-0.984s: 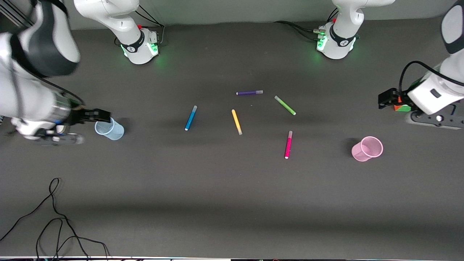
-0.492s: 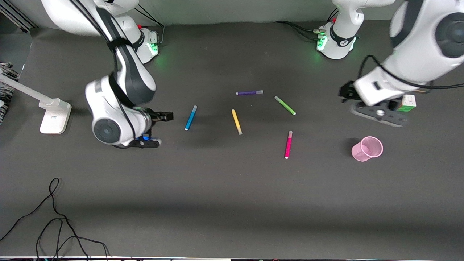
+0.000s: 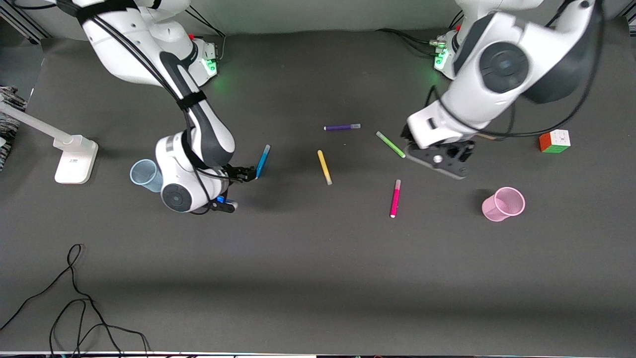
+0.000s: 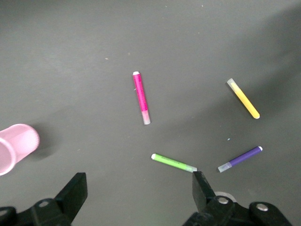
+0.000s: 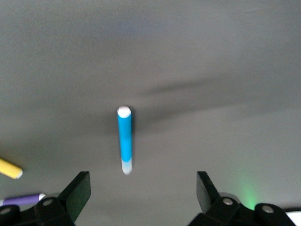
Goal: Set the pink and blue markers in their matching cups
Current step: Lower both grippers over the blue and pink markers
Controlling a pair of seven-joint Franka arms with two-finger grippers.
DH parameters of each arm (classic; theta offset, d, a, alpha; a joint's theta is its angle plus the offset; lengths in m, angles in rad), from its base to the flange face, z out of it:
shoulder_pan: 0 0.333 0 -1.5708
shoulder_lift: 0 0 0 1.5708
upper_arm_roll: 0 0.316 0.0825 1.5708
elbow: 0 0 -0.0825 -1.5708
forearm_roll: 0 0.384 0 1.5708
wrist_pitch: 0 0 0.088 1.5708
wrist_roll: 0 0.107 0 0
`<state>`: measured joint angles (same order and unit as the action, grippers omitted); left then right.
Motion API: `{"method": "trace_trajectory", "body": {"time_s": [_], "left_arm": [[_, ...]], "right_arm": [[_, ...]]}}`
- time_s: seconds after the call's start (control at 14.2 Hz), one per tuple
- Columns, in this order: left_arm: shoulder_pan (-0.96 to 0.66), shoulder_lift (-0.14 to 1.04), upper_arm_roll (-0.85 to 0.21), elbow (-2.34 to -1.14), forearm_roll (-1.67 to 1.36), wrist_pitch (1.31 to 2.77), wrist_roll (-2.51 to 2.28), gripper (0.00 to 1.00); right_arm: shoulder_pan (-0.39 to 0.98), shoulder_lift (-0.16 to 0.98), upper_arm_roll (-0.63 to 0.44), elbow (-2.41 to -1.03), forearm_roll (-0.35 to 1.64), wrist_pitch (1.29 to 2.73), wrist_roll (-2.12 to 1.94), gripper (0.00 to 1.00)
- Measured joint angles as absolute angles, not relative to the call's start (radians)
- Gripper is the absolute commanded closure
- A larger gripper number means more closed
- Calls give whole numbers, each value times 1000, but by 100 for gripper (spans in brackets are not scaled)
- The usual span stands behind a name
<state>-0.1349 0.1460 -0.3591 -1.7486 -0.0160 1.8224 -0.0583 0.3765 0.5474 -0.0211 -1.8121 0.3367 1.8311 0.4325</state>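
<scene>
The slim bright blue felt-tip marker (image 3: 262,160) lies flat on the dark grey table (image 3: 318,278), well toward the right arm's end from the slim yellow marker (image 3: 324,167). The right gripper (image 3: 247,173) hangs over the blue marker's white end, fingers (image 5: 77,190) spread wide and holding nothing. The pale blue translucent cup (image 3: 144,175) stands farther toward that end. The magenta-pink marker (image 3: 395,198) lies nearer the camera than the yellow one, toward the left arm's end, with the pale pink translucent cup (image 3: 503,204) farther that way. The left gripper (image 4: 136,190), wide open and empty, is over the green marker (image 3: 390,144).

purple marker (image 3: 342,127), yellow marker (image 3: 324,167), green marker (image 3: 391,144), colour cube (image 3: 554,141), white stand (image 3: 74,158)
</scene>
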Motion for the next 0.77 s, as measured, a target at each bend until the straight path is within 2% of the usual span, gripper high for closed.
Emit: {"method": "trace_trajectory", "body": {"time_s": [0.35, 0.56, 0.63, 0.77], "left_arm": [[-136, 181, -355, -1922, -7, 2050, -60, 1], [-139, 257, -356, -2004, 32, 2198, -69, 1], [-139, 290, -356, -2016, 42, 2235, -72, 1], [-140, 358, -356, -2023, 71, 2297, -83, 1]], "right_arm": [[410, 609, -21, -1817, 350, 1883, 443, 0], [424, 629, -20, -1817, 350, 1920, 476, 1], [430, 635, -20, -1817, 351, 1932, 481, 4], [443, 645, -20, -1817, 351, 1964, 491, 18]]}}
